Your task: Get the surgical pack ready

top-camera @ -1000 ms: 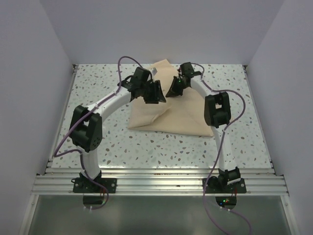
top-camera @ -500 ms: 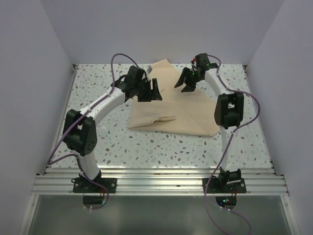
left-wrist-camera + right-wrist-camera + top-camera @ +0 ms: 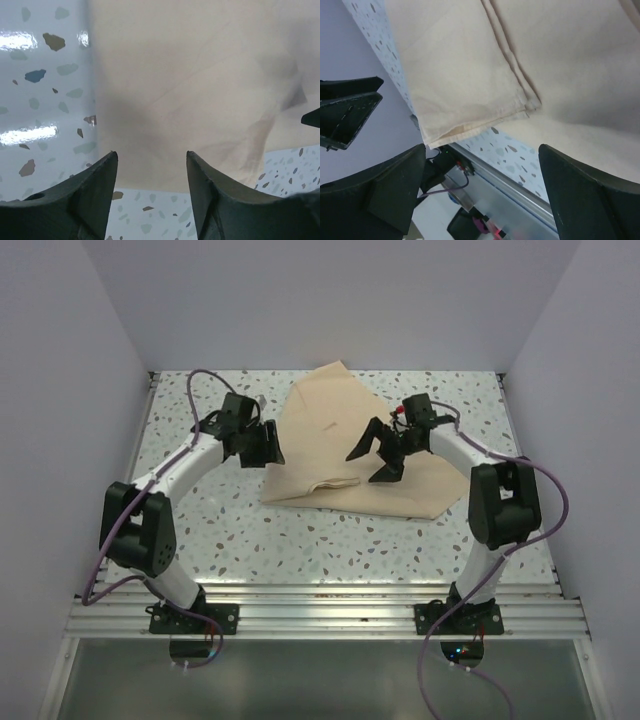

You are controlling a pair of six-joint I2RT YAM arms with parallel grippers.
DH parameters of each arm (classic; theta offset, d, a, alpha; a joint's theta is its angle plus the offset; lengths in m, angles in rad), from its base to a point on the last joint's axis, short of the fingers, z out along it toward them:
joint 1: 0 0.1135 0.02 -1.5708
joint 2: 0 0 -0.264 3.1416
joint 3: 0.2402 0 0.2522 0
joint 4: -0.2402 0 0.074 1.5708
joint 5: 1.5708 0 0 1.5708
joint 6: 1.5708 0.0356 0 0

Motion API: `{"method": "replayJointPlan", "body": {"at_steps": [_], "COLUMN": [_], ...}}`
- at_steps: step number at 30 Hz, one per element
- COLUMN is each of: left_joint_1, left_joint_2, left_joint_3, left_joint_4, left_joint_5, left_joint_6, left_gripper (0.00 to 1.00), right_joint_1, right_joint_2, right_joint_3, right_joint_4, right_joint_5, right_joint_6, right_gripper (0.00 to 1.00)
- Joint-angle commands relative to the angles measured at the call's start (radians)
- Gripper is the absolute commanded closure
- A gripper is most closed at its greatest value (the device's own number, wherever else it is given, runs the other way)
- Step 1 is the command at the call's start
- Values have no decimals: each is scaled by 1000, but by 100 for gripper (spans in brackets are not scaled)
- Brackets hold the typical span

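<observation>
Top external view: on the speckled counter, the surgical pack lies far-centre as a folded beige bundle, contents hidden. The left gripper at its left edge and the right gripper over its right half are both spread, holding nothing. Wrapping looks largely done; perhaps a final tuck remains.

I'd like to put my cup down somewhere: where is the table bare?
Bare: the near strip of table between cloth and rail, and the far right corner. Crowded: around the cloth, left gripper at its left edge, right gripper over it.
</observation>
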Motion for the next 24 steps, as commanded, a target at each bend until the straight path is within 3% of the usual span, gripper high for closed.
{"method": "replayJointPlan", "body": {"at_steps": [1, 9, 18, 24], "left_joint_1": [-3, -5, -5, -5], "left_joint_2": [-54, -63, -66, -46], "left_joint_3": [-39, -77, -84, -65], "left_joint_4": [23, 40, 43, 42], "left_joint_5": [50, 93, 124, 145], "left_joint_6": [22, 13, 21, 34], "left_gripper": [42, 51, 55, 55], "right_joint_1": [18, 90, 116, 123], "right_joint_2": [-93, -64, -96, -118], "right_joint_3": [-128, -165, -215, -266], "right_joint_4": [209, 303, 321, 311], "right_joint_5": [-29, 33, 126, 168], "right_joint_6": [197, 340, 448, 466], "right_gripper": [1, 2, 15, 18]}}
